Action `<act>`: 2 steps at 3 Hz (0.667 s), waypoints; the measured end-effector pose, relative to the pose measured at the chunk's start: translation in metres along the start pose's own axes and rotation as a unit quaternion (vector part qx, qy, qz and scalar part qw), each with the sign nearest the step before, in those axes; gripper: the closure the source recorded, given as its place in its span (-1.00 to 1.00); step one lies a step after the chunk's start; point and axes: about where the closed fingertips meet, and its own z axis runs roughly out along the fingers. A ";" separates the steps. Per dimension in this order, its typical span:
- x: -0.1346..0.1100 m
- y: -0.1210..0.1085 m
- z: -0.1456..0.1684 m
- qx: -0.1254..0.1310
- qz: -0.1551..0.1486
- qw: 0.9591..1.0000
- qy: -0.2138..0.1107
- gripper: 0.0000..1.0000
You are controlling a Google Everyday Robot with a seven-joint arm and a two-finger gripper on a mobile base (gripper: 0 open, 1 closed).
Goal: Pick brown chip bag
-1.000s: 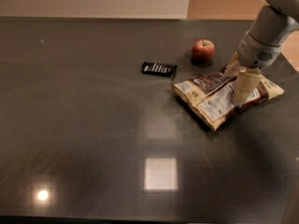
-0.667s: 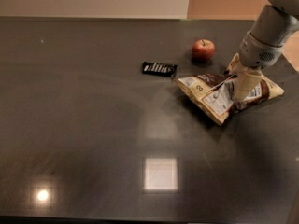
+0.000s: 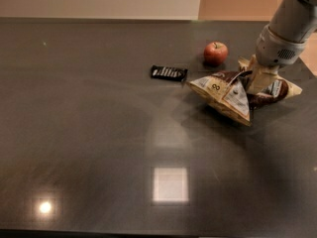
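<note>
At the right side of your dark table [image 3: 89, 133], your gripper [image 3: 257, 81] is clamped onto the middle of the brown chip bag [image 3: 225, 94], which bunches up around it; you see the apple [image 3: 216, 52] just behind and a black wrapped bar [image 3: 169, 73] near its left end

Tan-and-dark-brown chip bag [image 3: 224, 94] (white label panel) pinched by cream claw [image 3: 255, 83], red apple [image 3: 216, 53], black bar [image 3: 169, 73], grey table [image 3: 89, 133].
</note>
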 end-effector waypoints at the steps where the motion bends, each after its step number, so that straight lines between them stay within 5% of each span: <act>1: -0.020 0.007 -0.020 0.008 -0.012 1.000 -0.004 1.00; 2: -0.041 0.011 -0.041 0.018 -0.029 0.999 -0.011 1.00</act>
